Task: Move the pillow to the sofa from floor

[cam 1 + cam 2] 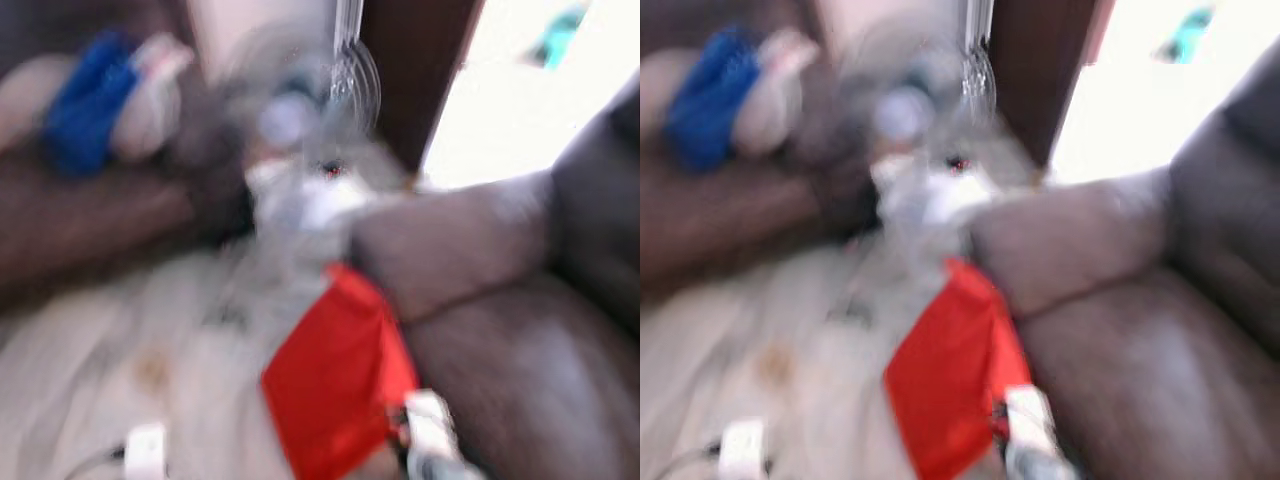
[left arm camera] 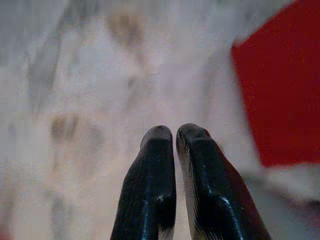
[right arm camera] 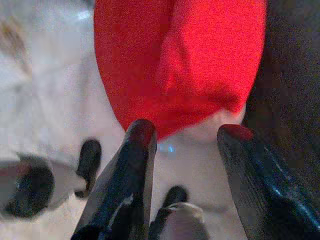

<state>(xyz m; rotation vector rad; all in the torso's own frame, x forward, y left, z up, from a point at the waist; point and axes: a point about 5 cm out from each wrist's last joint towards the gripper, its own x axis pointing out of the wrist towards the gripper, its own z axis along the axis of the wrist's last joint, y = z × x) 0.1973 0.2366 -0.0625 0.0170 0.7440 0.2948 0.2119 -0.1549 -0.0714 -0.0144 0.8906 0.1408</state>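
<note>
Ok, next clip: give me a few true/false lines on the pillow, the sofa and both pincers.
1. The red pillow lies on the pale floor beside the grey sofa. True.
2. The right pincer is clamped on the pillow. False: its fingers stand apart, short of the pillow.
3. The left pincer is shut. True.
4. The pillow already rests on the sofa seat. False: it is down on the floor.
</note>
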